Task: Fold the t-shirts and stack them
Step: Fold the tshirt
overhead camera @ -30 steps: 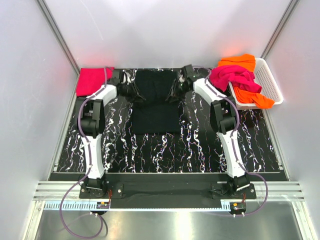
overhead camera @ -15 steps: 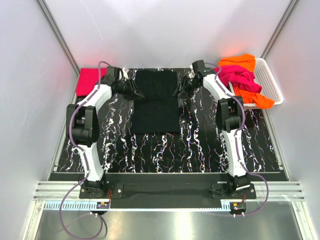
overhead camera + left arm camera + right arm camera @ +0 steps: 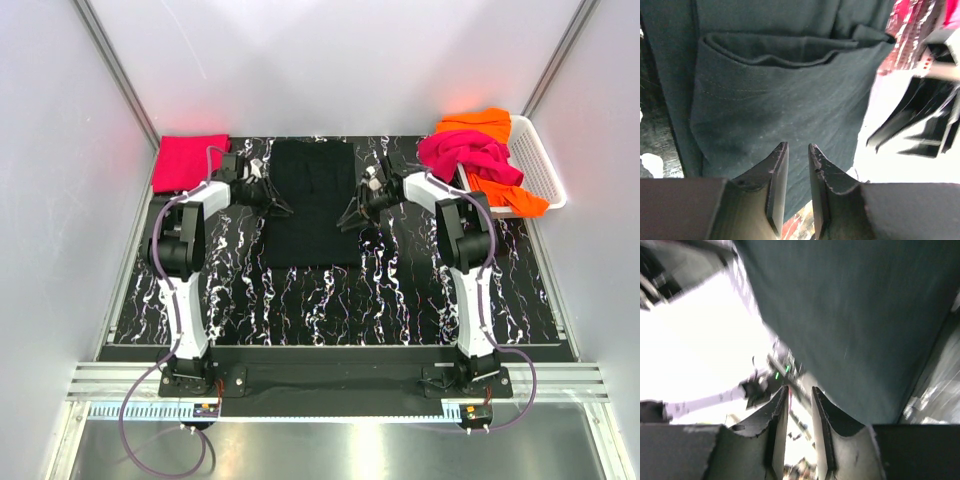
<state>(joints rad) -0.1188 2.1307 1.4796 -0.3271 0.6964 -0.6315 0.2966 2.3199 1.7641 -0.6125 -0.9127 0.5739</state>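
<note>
Black shirt (image 3: 312, 200) is the one I'm on. It's lying flat in the middle of the surface (image 3: 400, 290) as a long narrow strip, and my left wrist view shows the hem end folded over on top of it, so I reckon the side folds are done and one more end-over-end fold is what's left.

My left hand (image 3: 280, 205) sits at the black shirt's left edge and my right hand (image 3: 347, 218) at its right edge, both about halfway along it. Both are clenched almost together, and I can't see any cloth between the fingers.

Next move, as I see it: open up, pinch the two corners at one end, and carry them evenly over to the other end. If one side lags, the fold will probably come out crooked.

The red-pink shirt (image 3: 188, 162) lies folded beyond the black shirt's far left corner. The magenta shirt (image 3: 465, 155) and the orange shirt (image 3: 478, 122) are heaped in the basket (image 3: 540, 165) off its far right corner.

What I can't make out:
- My right wrist view is blurry.
- I can't tell whether my fingertips touch the cloth.
- No print shows on the black shirt.
- The basket heap is too tangled to count.
</note>
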